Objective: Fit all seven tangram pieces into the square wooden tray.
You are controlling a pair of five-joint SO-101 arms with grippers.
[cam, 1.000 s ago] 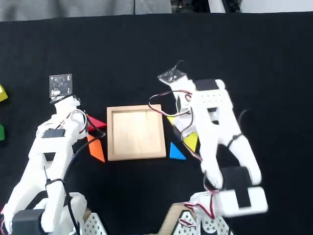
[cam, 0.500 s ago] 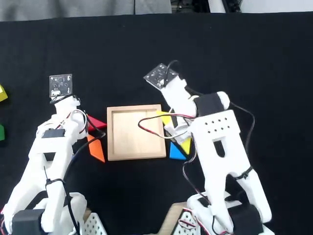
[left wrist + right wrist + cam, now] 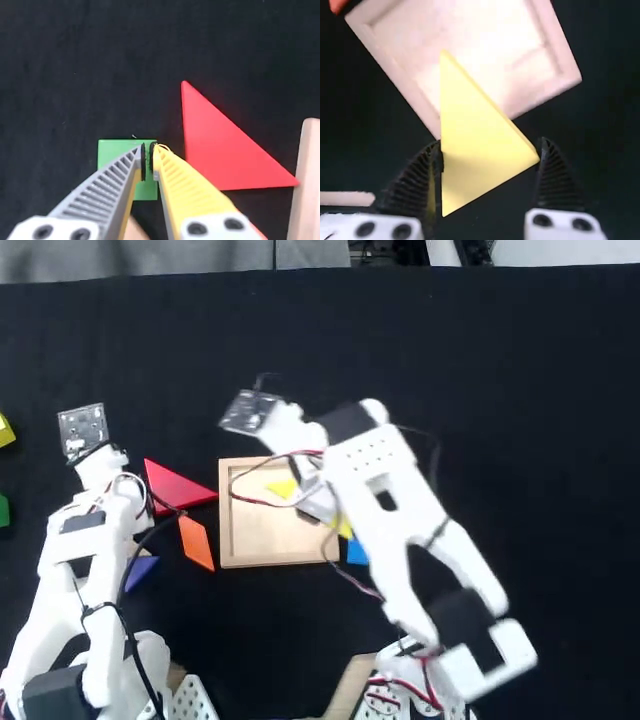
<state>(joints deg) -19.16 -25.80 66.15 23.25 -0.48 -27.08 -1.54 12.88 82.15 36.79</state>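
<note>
The square wooden tray (image 3: 228,540) lies on the black table cover (image 3: 520,390) between the two arms, and no piece rests on its pale floor. The right arm (image 3: 390,500) leans across the tray's far right corner. Its right gripper (image 3: 490,147) is partly open, with one black finger on each side of a large yellow triangle (image 3: 475,150). In the high view one end of this large yellow triangle (image 3: 283,487) hangs over the far part of the tray's floor. In the right wrist view one point of it crosses the tray's rim (image 3: 560,50). Whether it touches the wood cannot be told.

The left arm (image 3: 80,550) stands left of the tray. Its left gripper (image 3: 148,149) has the grey and yellow fingers pressed together with nothing between them, the tips over a green square piece (image 3: 115,155).

A large red triangle (image 3: 172,487) lies flat just left of the tray. In the left wrist view the same red triangle (image 3: 220,150) is just beside the green square, and one corner reaches towards the tray's edge (image 3: 306,190). An orange parallelogram (image 3: 196,542) lies near the tray's left rim. A blue triangle (image 3: 357,552) lies off the tray's near right corner, with the other end of the held yellow triangle showing beside it. A small purple triangle (image 3: 138,570) lies beside the left arm.
</note>
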